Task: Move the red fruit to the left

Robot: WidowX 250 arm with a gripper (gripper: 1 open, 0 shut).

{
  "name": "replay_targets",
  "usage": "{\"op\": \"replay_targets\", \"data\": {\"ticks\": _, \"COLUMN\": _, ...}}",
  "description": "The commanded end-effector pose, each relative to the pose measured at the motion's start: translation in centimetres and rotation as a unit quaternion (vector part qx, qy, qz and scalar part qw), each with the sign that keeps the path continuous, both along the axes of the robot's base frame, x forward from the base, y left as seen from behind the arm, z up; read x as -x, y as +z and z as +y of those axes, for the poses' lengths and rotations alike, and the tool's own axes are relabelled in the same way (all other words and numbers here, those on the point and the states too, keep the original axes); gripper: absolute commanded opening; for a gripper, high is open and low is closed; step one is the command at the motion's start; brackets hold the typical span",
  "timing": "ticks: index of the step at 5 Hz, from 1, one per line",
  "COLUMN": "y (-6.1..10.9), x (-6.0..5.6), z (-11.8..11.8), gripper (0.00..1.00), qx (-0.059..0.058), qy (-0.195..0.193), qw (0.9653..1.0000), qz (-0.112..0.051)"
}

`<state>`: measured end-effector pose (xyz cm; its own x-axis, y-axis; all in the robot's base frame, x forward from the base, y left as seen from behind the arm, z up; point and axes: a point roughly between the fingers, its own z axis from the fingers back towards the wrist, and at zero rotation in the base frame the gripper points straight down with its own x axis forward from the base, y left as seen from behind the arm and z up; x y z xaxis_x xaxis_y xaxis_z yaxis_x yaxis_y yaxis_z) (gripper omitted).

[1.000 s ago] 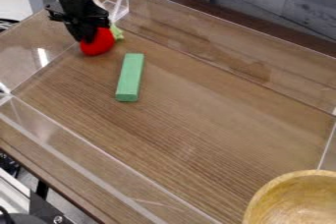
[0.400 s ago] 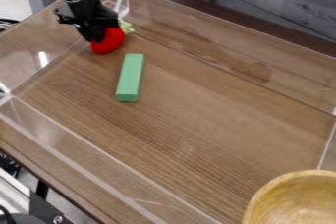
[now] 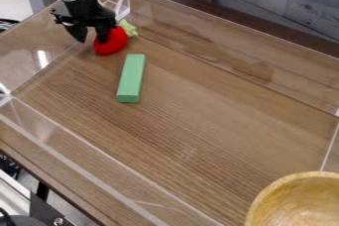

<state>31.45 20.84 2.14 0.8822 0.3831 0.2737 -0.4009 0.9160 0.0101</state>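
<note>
The red fruit [image 3: 113, 40], a small glossy strawberry with a light green leafy top, lies on the wooden table in the far left corner. My black gripper [image 3: 83, 28] hangs just above and to its left. The jaws stand spread, and one finger is close against the fruit's left side. Most of the fruit shows, and nothing is held between the fingers.
A long green block [image 3: 130, 76] lies on the table just in front of the fruit. Clear acrylic walls [image 3: 79, 161] fence the wooden surface [image 3: 225, 101]. A round wooden bowl [image 3: 302, 202] sits at the bottom right corner.
The gripper carried the fruit a little right and back, then its jaws spread and let go. The fruit now rests on the table, more exposed.
</note>
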Motion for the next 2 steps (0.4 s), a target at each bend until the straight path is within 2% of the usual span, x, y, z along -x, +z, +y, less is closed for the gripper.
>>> {"op": "replay_targets", "data": {"ticks": 1, "y": -0.89, "x": 0.19, "z": 0.24, "gripper": 0.0, "qx": 0.005, "qy": -0.012, "qw": 0.9998, "qz": 0.014}}
{"op": "replay_targets", "data": {"ticks": 2, "y": -0.94, "x": -0.04, "z": 0.19, "gripper": 0.0, "qx": 0.009, "qy": -0.022, "qw": 0.9996, "qz": 0.016}}
